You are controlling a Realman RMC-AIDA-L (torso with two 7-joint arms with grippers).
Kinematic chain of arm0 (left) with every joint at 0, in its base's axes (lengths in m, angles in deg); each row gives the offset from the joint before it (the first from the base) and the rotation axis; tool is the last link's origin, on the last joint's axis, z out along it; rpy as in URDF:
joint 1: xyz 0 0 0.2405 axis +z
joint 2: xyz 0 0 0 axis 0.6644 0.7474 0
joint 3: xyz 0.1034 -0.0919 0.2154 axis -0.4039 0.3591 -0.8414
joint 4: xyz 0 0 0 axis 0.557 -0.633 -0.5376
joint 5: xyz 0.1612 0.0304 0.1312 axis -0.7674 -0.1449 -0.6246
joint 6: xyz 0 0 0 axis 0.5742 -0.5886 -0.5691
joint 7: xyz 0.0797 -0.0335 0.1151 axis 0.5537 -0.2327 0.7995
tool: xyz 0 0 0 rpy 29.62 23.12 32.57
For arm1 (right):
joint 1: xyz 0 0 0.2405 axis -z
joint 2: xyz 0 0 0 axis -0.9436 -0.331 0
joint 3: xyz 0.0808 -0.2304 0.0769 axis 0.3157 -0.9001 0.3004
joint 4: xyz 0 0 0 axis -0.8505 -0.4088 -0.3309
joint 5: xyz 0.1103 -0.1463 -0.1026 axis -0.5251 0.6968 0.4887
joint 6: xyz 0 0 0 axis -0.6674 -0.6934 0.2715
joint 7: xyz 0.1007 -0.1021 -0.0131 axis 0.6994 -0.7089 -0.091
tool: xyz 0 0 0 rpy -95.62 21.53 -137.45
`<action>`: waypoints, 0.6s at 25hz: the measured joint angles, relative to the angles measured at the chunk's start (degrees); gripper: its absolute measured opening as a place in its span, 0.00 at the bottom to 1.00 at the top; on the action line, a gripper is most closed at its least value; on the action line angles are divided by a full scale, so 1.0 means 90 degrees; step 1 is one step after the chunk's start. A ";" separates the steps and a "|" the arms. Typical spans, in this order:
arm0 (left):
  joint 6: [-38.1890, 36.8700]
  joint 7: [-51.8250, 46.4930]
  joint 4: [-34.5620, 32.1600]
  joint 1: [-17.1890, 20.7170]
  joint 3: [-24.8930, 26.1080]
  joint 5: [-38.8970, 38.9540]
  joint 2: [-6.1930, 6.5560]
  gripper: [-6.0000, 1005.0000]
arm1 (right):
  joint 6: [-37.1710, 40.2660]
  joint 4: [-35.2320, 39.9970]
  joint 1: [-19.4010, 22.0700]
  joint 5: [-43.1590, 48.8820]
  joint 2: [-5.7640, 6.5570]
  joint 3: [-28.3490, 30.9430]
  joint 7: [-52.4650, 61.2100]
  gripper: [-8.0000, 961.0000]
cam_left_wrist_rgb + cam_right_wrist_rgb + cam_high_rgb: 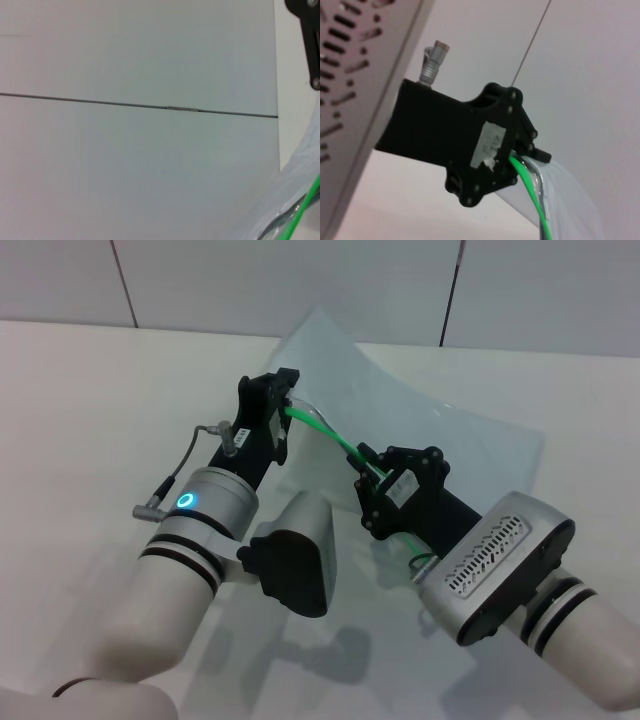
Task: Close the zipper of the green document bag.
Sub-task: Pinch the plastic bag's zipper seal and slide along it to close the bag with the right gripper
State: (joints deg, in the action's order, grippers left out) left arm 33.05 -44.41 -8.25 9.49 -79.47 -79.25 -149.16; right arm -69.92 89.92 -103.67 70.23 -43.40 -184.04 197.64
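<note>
The green document bag (pixel 450 435) is a pale translucent pouch, lifted off the white table along its near edge. Its zipper (pixel 328 430) is a thin bright green strip stretched between my two grippers. My left gripper (pixel 288 400) is shut on the far end of the strip, at the bag's corner. The right wrist view shows that same left gripper (pixel 514 156) pinching the zipper (pixel 531 196) and the bag (pixel 570 200). My right gripper (pixel 370 478) is shut around the zipper farther along, and the slider tab is hidden inside it. In the left wrist view the zipper (pixel 305 210) crosses one corner.
The white table (pixel 90 410) spreads to the left of the bag. A grey panelled wall (pixel 300 280) stands behind it. My two forearms (pixel 200 540) fill the near part of the head view.
</note>
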 joint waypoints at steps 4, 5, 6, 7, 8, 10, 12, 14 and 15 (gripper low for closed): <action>0.0003 -0.0035 0.0000 0.0007 0.0012 0.0008 0.0000 0.13 | 0.0001 -0.0044 0.0028 0.0000 0.0000 0.0011 0.0001 0.09; 0.0003 -0.0047 0.0000 0.0008 0.0012 0.0009 0.0000 0.13 | 0.0001 -0.0053 0.0037 0.0000 0.0000 0.0011 0.0002 0.09; 0.0003 -0.0058 0.0000 0.0008 0.0012 0.0011 0.0000 0.13 | 0.0001 -0.0059 0.0047 0.0000 0.0000 0.0013 0.0001 0.09; 0.0003 -0.0063 0.0000 0.0011 0.0012 0.0014 0.0000 0.13 | 0.0001 -0.0063 0.0058 0.0000 0.0000 0.0015 0.0002 0.09; 0.0003 -0.0065 0.0000 0.0014 0.0012 0.0016 0.0000 0.13 | 0.0001 -0.0067 0.0071 0.0000 0.0000 0.0018 0.0002 0.09; 0.0003 -0.0068 0.0000 0.0019 0.0016 0.0019 0.0000 0.13 | 0.0001 -0.0095 0.0095 0.0000 0.0000 0.0019 0.0005 0.09; 0.0003 -0.0069 0.0000 0.0023 0.0019 0.0020 0.0000 0.13 | 0.0001 -0.0132 0.0103 0.0000 0.0000 0.0020 0.0046 0.09; 0.0002 -0.0069 0.0000 0.0028 0.0020 0.0020 0.0000 0.13 | 0.0001 -0.0166 0.0105 0.0000 0.0000 0.0021 0.0092 0.09; 0.0003 -0.0070 0.0000 0.0033 0.0020 0.0020 0.0000 0.13 | 0.0001 -0.0181 0.0109 0.0000 0.0000 0.0020 0.0109 0.09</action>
State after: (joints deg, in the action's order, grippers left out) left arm 33.07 -45.04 -8.24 9.78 -79.30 -79.07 -149.17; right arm -69.91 88.29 -102.69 70.23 -43.40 -183.86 198.62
